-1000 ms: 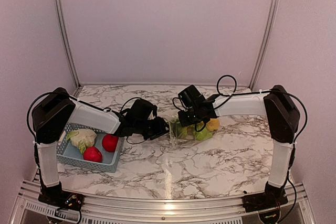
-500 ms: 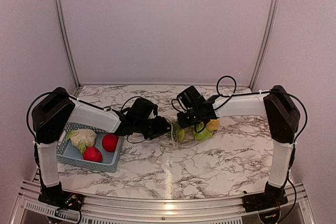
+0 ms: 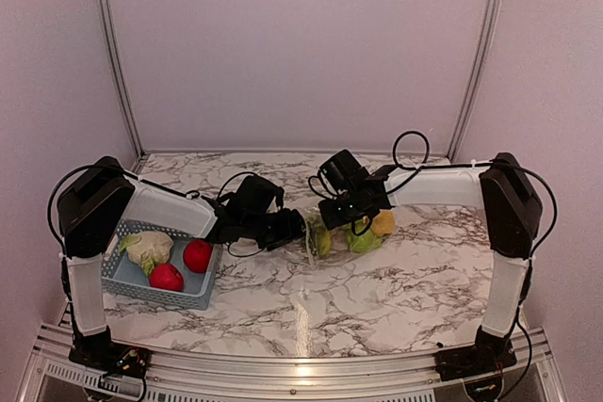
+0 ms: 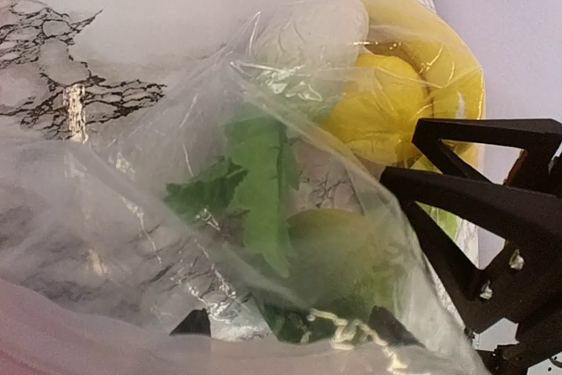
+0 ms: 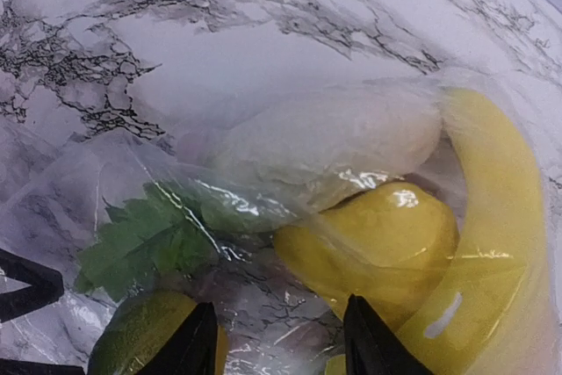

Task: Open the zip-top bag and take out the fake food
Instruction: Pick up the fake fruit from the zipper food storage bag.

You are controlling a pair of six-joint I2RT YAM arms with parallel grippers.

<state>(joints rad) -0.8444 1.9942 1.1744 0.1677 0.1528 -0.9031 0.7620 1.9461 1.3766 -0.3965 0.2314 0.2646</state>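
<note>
My left gripper [image 4: 290,327] and right gripper [image 5: 281,340], at the lower frame edge, stand spread over the zip-top bag [image 4: 132,217] containing fake food [image 5: 378,243].

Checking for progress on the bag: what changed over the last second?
The left gripper held still, up against the zip-top bag, whose left end bunched narrower. The right gripper barely shifted above it. The basket, its two apples and cabbage stayed put; the bagged fake food stayed inside.
</note>
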